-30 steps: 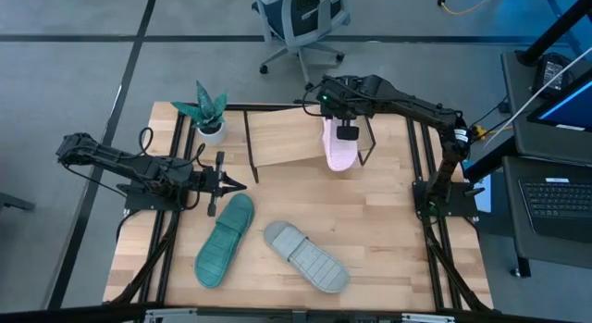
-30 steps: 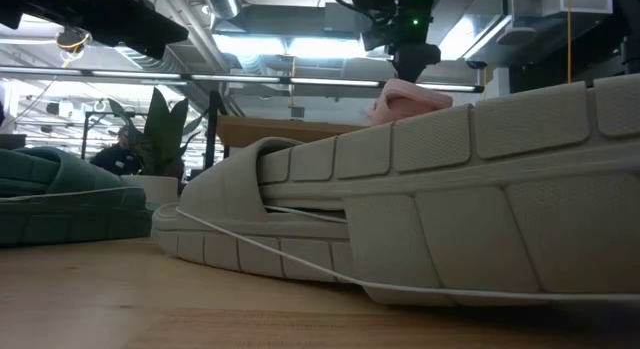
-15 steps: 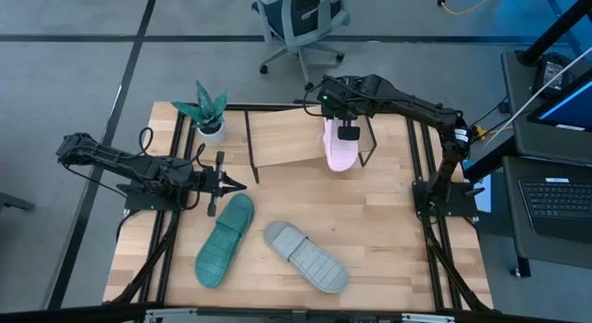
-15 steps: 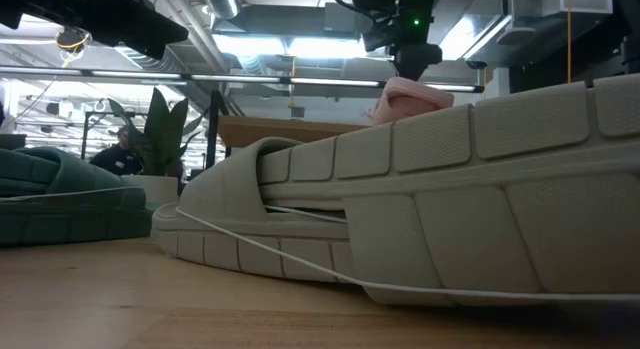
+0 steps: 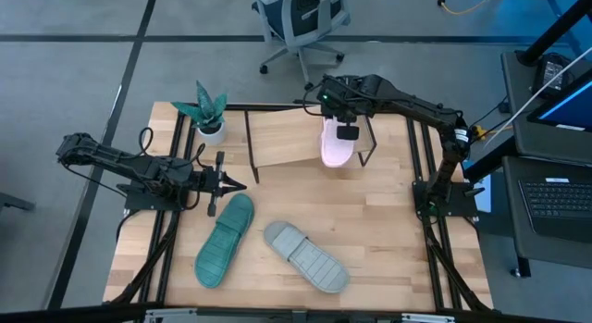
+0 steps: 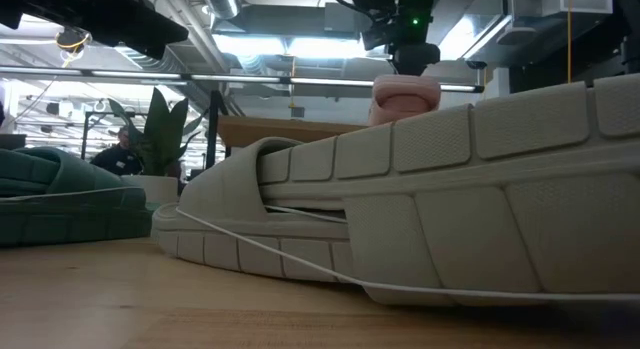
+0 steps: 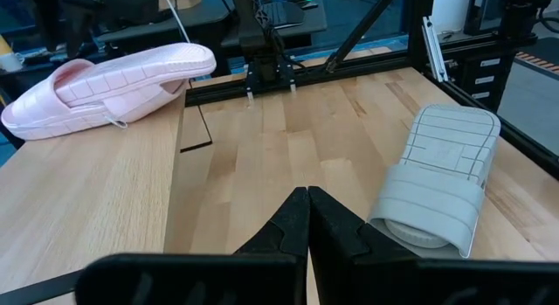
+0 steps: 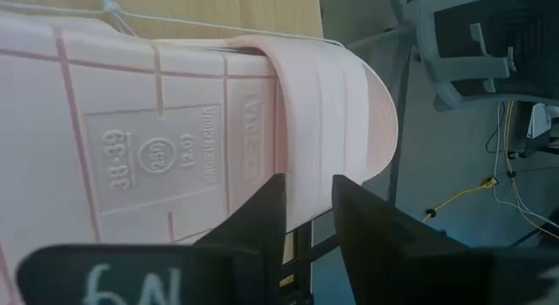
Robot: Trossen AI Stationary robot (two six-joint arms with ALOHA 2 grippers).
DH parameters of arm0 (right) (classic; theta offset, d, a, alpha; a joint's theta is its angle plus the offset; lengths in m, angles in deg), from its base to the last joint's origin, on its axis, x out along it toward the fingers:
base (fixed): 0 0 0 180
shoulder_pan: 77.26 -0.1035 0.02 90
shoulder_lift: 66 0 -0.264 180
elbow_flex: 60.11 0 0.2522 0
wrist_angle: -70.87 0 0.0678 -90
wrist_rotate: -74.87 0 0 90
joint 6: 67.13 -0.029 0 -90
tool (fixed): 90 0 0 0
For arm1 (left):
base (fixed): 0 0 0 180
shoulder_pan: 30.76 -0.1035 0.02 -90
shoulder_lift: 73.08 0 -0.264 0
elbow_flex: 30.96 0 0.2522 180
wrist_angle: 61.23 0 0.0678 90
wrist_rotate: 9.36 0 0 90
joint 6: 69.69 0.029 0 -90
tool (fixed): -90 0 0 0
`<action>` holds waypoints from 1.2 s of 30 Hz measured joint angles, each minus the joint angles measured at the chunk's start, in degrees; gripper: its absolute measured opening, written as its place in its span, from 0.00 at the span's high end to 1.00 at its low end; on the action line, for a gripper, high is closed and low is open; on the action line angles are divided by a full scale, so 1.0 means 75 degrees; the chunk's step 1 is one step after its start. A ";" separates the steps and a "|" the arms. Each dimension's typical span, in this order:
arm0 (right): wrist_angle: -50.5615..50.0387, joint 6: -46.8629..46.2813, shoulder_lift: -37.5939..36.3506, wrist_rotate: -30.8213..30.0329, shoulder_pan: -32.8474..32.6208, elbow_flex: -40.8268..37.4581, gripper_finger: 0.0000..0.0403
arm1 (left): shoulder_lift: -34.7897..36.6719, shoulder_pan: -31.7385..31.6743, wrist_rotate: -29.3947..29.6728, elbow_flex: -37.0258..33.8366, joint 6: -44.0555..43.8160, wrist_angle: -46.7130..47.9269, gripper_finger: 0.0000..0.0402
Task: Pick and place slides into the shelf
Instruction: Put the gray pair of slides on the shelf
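The pale pink slide (image 5: pixel 337 146) is laid on the right end of the shelf (image 5: pixel 282 138), at the far side of the desk (image 5: pixel 388 230), strap up as the right wrist view shows it, with its near end past the board's lower edge. It is judged to be set there because the right end is the slot nearest the right arm. The right hand (image 5: pixel 347 132) is held directly over the slide; its fingers (image 8: pixel 262 219) are spread a little, straddling the sole's edge beside the strap, and whether the rubber is touched cannot be told. A release is judged to be under way.

The teal green slide (image 5: pixel 225 240) and the grey slide (image 5: pixel 307 256) are left on the near part of the desk, just beside each other, not yet shelved. The left hand (image 5: pixel 236 185) is parked just beyond the teal slide, its fingers pressed together on nothing.
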 joint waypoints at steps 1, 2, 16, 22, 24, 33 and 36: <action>0.0002 0.0000 0.0000 0.0000 0.0000 0.0000 0.75 | 0.0001 -0.0002 -0.0001 0.0000 0.0000 0.0000 1.00; 0.0003 0.0000 0.0000 -0.0001 0.0000 0.0000 0.74 | 0.0000 -0.0003 0.0000 0.0000 0.0000 0.0001 1.00; -0.0637 -0.0952 -0.0003 0.1859 -0.0199 0.1619 0.73 | -0.0001 0.0000 0.0000 0.0000 0.0000 0.0003 1.00; -0.1019 -0.1352 -0.0061 0.2834 -0.0880 0.2218 0.73 | -0.0001 -0.0001 0.0000 0.0000 0.0058 0.0016 1.00; -0.1035 -0.1378 -0.0061 0.2562 -0.1203 0.2147 0.73 | 0.0000 -0.0001 0.0000 0.0000 0.0061 0.0026 1.00; 0.0404 -0.1849 -0.0336 0.2530 -0.2279 -0.0245 0.73 | 0.0002 0.0000 -0.0001 0.0000 0.0056 0.0172 1.00; 0.1189 -0.2210 -0.0852 0.2520 -0.2488 -0.1185 0.73 | 0.0002 0.0000 0.0000 0.0000 0.0052 0.0169 1.00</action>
